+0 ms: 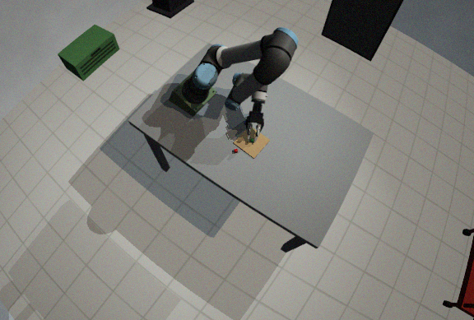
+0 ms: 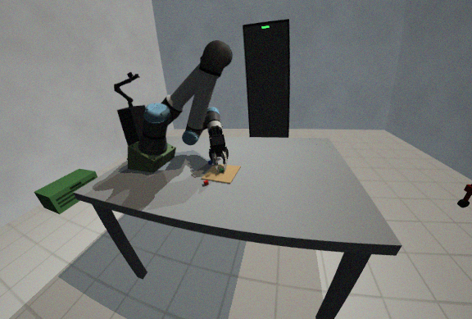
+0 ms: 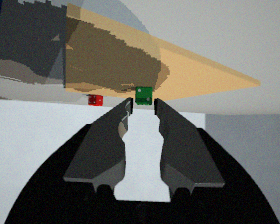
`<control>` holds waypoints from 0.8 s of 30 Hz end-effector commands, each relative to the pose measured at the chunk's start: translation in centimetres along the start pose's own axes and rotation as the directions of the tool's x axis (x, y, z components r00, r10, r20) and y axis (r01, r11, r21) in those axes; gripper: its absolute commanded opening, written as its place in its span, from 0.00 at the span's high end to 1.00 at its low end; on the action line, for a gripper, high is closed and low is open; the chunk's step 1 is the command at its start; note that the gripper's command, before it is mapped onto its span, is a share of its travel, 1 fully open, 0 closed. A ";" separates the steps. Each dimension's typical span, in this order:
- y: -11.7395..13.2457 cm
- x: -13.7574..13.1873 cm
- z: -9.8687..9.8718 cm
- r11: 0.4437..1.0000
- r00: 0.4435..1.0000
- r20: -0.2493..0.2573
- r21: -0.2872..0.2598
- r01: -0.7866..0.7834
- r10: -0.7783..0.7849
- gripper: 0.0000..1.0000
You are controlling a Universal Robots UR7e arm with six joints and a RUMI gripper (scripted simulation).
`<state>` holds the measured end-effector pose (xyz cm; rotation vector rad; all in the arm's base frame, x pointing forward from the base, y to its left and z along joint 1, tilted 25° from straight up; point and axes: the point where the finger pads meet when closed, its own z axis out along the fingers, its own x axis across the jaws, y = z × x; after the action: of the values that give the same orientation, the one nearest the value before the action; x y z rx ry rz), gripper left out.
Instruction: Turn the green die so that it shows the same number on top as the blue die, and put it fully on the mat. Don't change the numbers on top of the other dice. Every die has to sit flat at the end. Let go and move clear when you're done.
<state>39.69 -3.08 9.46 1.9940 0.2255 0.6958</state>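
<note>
The green die is on the tan mat. It looks level; its top number is too small to read. My gripper is slightly open around the green die, with narrow gaps on both sides in the wrist view. The blue die is behind the gripper, off the mat; its number cannot be read. A dark blue shape, probably this die, is cut off at the wrist view's left edge.
The red die lies on the grey table, just off the mat on the near left side. The arm's shadow covers part of the table and mat. The robot's green base stands at the table's back left.
</note>
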 end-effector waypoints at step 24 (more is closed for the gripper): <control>0.0 0.0 0.0 1.000 1.000 0.000 0.000 -0.001 0.001 0.82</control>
<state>39.69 -3.08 9.46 1.9940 0.2255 0.6958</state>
